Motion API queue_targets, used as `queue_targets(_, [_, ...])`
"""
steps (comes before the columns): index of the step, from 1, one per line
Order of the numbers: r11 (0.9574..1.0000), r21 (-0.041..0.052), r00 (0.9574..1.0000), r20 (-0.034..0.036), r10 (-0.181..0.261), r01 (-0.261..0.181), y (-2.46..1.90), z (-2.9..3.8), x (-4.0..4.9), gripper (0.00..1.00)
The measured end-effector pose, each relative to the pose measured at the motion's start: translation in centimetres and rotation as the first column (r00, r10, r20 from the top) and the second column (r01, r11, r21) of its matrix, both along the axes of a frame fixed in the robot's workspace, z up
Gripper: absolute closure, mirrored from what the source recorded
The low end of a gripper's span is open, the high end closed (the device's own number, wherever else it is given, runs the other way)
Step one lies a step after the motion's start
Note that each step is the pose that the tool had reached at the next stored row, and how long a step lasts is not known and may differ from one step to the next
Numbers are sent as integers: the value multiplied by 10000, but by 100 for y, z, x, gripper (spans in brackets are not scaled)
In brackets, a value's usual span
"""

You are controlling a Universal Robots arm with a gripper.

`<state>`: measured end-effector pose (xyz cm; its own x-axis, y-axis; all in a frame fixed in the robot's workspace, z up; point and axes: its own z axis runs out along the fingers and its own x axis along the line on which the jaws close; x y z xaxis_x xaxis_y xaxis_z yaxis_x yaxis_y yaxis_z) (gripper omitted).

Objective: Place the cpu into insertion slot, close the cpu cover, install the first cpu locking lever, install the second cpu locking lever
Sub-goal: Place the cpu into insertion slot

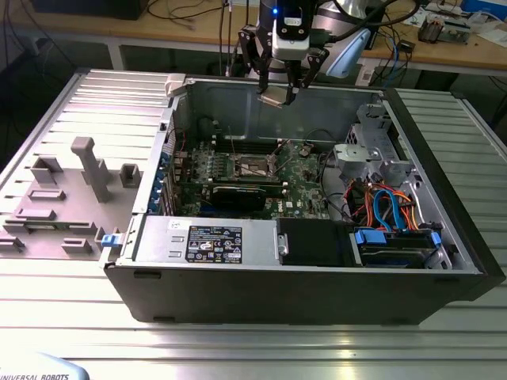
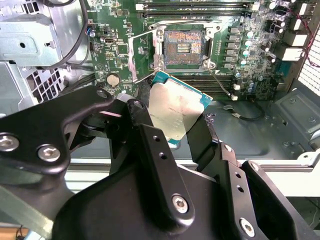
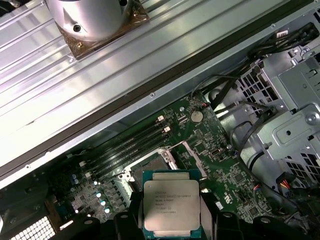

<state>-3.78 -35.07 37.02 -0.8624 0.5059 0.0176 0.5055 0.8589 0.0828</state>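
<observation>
Gripping the cpu [image 2: 175, 112] in the gripper [image 2: 176, 132], one finger pressed on each of two opposite edges; no gap noted at either edge in both wrist views. Holding it roughly flat, dull silver top turned toward the wrist, touching nothing but the fingers. Hanging high over the open computer case [image 1: 317, 297] in the exterior view, well clear of everything inside.

Below and a little ahead of the tool: found the insertion slot [image 2: 184, 47] bare, contacts exposed, nothing seated. Found the cpu cover [image 2: 134, 57] swung up off one side of the slot, and a thin wire lever [image 2: 220, 82] lying clear off the opposite side. Further from the tool, past the slot: long memory slots [image 2: 192, 7] on the green board [image 2: 112, 30].

Judged step in hand: first of four, placing the cpu; carried, not yet lowered, not yet squarely over the slot. Cover and both levers not yet dealt with.

Judged to call for: squaring the chip to the slot rim, keeping it level, coming straight down clear of the raised cover and lever, avoiding any drag across the contacts, releasing only once flat in the slot
</observation>
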Motion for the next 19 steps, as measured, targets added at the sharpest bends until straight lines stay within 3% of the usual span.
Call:
queue_targets(11, [9990,0,9990,-1,-447,447,0,0,-2,46])
queue_targets(19, [9940,0,9940,-1,-1095,1095,0,-1,-3,46])
